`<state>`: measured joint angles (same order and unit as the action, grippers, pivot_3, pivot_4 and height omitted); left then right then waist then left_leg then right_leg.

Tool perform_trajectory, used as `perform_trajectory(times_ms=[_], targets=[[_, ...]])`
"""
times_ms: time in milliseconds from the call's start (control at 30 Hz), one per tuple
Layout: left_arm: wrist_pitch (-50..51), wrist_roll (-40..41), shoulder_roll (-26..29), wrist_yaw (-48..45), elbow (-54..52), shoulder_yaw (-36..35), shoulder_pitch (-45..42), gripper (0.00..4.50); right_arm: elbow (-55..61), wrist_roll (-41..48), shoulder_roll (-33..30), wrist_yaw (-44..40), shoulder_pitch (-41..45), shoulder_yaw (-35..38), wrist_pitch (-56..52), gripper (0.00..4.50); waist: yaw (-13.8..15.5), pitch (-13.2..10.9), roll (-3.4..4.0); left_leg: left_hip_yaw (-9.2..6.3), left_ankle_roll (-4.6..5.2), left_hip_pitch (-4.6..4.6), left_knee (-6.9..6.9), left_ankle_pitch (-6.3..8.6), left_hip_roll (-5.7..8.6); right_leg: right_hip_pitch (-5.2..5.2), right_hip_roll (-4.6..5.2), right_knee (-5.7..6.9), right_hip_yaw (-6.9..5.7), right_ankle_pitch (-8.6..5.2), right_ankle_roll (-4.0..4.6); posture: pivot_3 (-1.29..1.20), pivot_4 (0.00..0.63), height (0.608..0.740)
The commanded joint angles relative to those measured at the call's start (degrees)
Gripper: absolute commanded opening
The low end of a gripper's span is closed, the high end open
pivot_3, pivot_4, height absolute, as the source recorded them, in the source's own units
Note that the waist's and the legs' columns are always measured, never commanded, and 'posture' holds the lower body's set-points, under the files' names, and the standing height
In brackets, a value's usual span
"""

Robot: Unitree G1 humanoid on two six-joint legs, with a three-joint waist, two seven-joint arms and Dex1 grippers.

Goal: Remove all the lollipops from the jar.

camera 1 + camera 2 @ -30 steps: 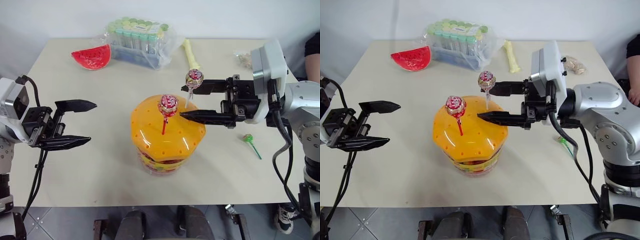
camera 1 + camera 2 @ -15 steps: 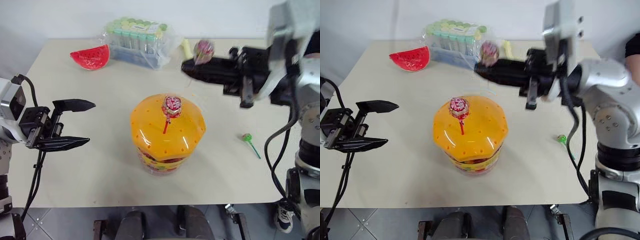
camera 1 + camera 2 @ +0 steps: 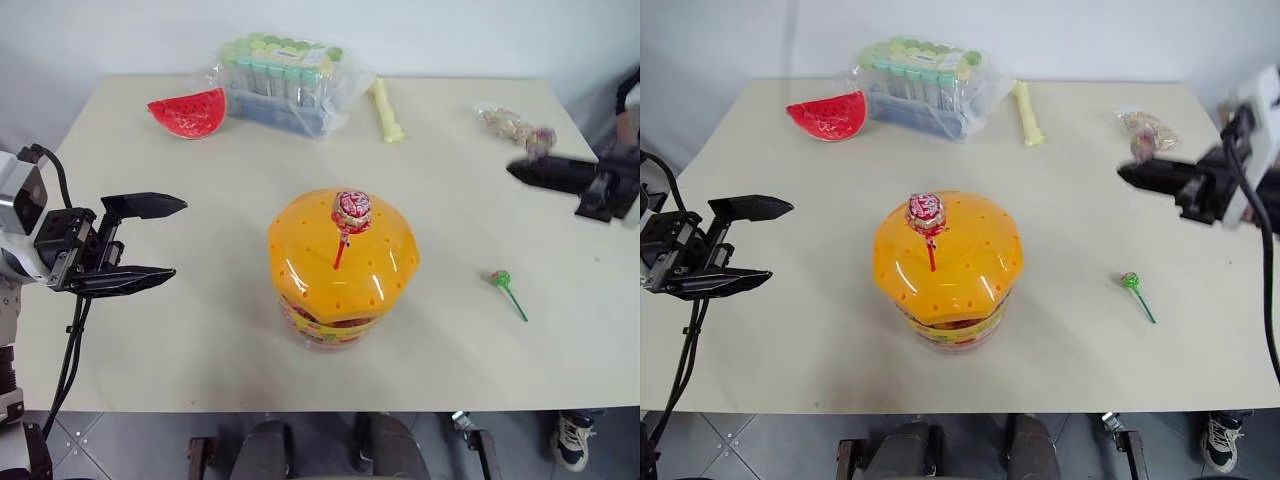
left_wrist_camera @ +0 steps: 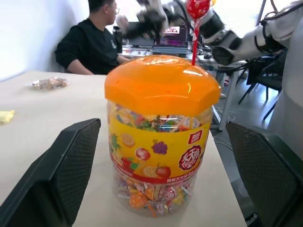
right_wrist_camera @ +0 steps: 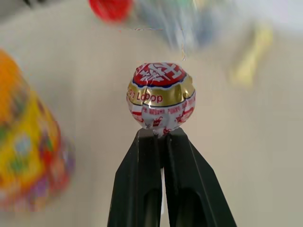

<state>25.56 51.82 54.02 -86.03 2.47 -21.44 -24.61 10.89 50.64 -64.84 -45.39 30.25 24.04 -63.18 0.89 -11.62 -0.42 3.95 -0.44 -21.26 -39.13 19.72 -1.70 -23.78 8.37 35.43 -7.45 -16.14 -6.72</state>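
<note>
Jar (image 3: 343, 268) stands near the middle of the surface (image 3: 200, 300), orange domed lid on, clear body packed with small wrapped sweets behind a yellow fruit-print label (best seen in the left wrist view). One lollipop (image 3: 350, 209) stands upright in a hole at the top of the lid, red stick, red-pink and white wrapper. A second, green lollipop (image 3: 500, 279) lies flat on the surface to the right of the jar, well apart from it, its stick pointing toward the near edge.

Right pincer (image 3: 1132, 172) is out over the right side of the surface, level and pointing left, fingers closed tight on the stick of a third lollipop (image 5: 161, 99), the wrapped head sitting just above the fingertips. It hangs near a small crumpled clear packet (image 3: 505, 124) at the far right.

Left pincer (image 3: 175, 238) hovers off the left edge, pointing right toward the jar, jaws wide, holding nothing, well apart from the jar.

Far edge: clear box of green-capped tubes (image 3: 280, 80), red watermelon-slice toy (image 3: 188, 112) to its left, pale yellow stick toy (image 3: 386, 108) to its right. Bare surface all round the jar; widest open room lies along the near edge and between jar and left pincer.

A person in black (image 4: 90, 45) sits beyond the surface, in the left wrist view.
</note>
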Motion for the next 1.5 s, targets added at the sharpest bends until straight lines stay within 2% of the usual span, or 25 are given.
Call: perform_trajectory(times_ms=[33, 167, 333, 467, 600, 733, 833, 933, 1067, 1300, 1367, 1500], targets=[[-0.1, 1.2, -0.4, -4.2, -1.4, -0.4, 0.0, 4.50, -0.4, -3.9, -2.5, 0.4, -9.1, 7.1, -1.2, 0.04, 0.0, 0.0, 0.00, 0.01, -0.01, 0.01, 0.00, 0.00, 0.00, 0.00, 0.00, 0.00, 0.00, 0.00, 0.00, 0.00, 0.150, 0.740], [0.3, 1.5, -0.7, -4.0, -2.1, -0.6, 0.8, 4.50, -2.6, -8.8, -2.2, 0.5, -18.3, 10.1, 1.0, 0.04, 0.0, 0.0, 0.00, 0.05, -0.01, 0.03, 0.00, 0.00, 0.00, 0.01, 0.00, 0.01, 0.06, 0.02, -0.03, 0.00, 0.150, 0.740], [0.9, 1.8, -0.8, -3.8, -2.9, -0.9, 1.7, 4.50, -9.0, -15.0, -0.5, 3.5, -22.6, 8.6, 4.0, 0.04, 0.0, 0.0, 0.00, 0.06, -0.01, 0.05, -0.01, 0.00, 0.01, 0.01, 0.00, 0.02, 0.09, 0.02, -0.04, 0.00, 0.150, 0.740], [1.4, 2.4, -0.9, -3.2, -4.1, -1.3, 2.5, 4.50, -14.2, -18.3, 1.9, 5.6, -19.1, 4.7, 7.4, 0.04, -0.5, 0.0, 0.00, 0.07, -0.02, 0.07, -0.01, 0.00, 0.01, 0.01, -0.01, 0.03, 0.11, 0.02, -0.04, 0.00, 0.150, 0.740], [2.2, 3.0, -0.8, -2.5, -5.3, -2.1, 3.6, 4.50, -23.3, -22.4, 5.4, 8.5, -11.9, 0.1, 12.4, 0.04, -1.1, 0.0, 0.01, 0.07, -0.04, 0.09, -0.02, -0.01, 0.01, 0.01, -0.01, 0.05, 0.11, 0.02, -0.04, 0.00, 0.150, 0.740], [3.8, 4.6, -0.8, -1.2, -8.2, -4.1, 6.8, 4.50, -29.5, -24.7, 8.8, 9.9, -5.6, -2.8, 15.2, 0.04, -1.2, 0.0, 0.02, 0.11, -0.04, 0.08, -0.02, -0.01, 0.00, 0.00, -0.01, 0.03, 0.15, 0.02, -0.04, 0.00, 0.150, 0.740], [5.8, 6.5, -0.6, 0.4, -11.7, -7.0, 10.9, 4.50, -30.6, -25.6, 9.6, 9.4, -4.0, -4.1, 15.1, 0.04, -1.2, 0.0, 0.04, 0.10, -0.05, 0.06, -0.02, -0.02, -0.01, -0.01, -0.02, 0.03, 0.14, 0.02, -0.04, 0.00, 0.150, 0.740], [7.3, 7.7, -0.5, 1.6, -14.2, -9.3, 13.7, 4.50, -30.7, -26.0, 8.9, 8.7, -4.1, -4.4, 14.6, 0.76, -0.9, 0.0, 0.04, 0.10, -0.04, 0.05, -0.02, -0.01, -0.01, 0.00, -0.02, 0.01, 0.15, 0.02, -0.04, 0.00, 0.150, 0.740], [8.3, 8.6, -0.5, 2.2, -15.6, -11.0, 15.6, 4.50, -29.0, -25.6, 8.1, 7.8, -4.6, -3.3, 13.2, 2.14, -0.7, 0.0, 0.05, 0.08, -0.04, 0.05, -0.07, -0.01, 0.00, 0.02, -0.01, 0.03, 0.15, 0.04, -0.06, 0.00, 0.150, 0.740], [6.8, 7.4, -1.9, 2.1, -13.9, -8.3, 12.5, 4.50, -13.3, -19.4, 6.7, 4.6, -12.2, 3.9, 5.0, 4.40, -0.7, 0.0, 0.06, 0.07, -0.04, 0.05, -0.06, -0.01, -0.01, 0.02, -0.01, 0.03, 0.13, 0.04, -0.06, 0.00, 0.150, 0.740], [6.3, 6.8, -2.2, 1.7, -13.0, -7.3, 11.2, 4.50, -7.3, -17.0, 6.2, 2.7, -15.1, 6.7, 3.4, 4.46, -0.7, 0.0, 0.09, 0.08, -0.04, 0.06, -0.07, -0.01, 0.00, 0.02, -0.01, 0.04, 0.17, 0.05, -0.07, 0.00, 0.150, 0.740], [4.9, 5.2, -2.7, 0.2, -9.9, -4.5, 7.8, 4.50, 5.8, -5.5, 6.7, 0.1, -15.3, 14.7, -3.9, 4.46, -0.7, 0.0, 0.09, 0.07, -0.04, 0.06, -0.07, -0.01, 0.00, 0.02, -0.01, 0.07, 0.16, 0.05, -0.07, 0.00, 0.150, 0.740]])
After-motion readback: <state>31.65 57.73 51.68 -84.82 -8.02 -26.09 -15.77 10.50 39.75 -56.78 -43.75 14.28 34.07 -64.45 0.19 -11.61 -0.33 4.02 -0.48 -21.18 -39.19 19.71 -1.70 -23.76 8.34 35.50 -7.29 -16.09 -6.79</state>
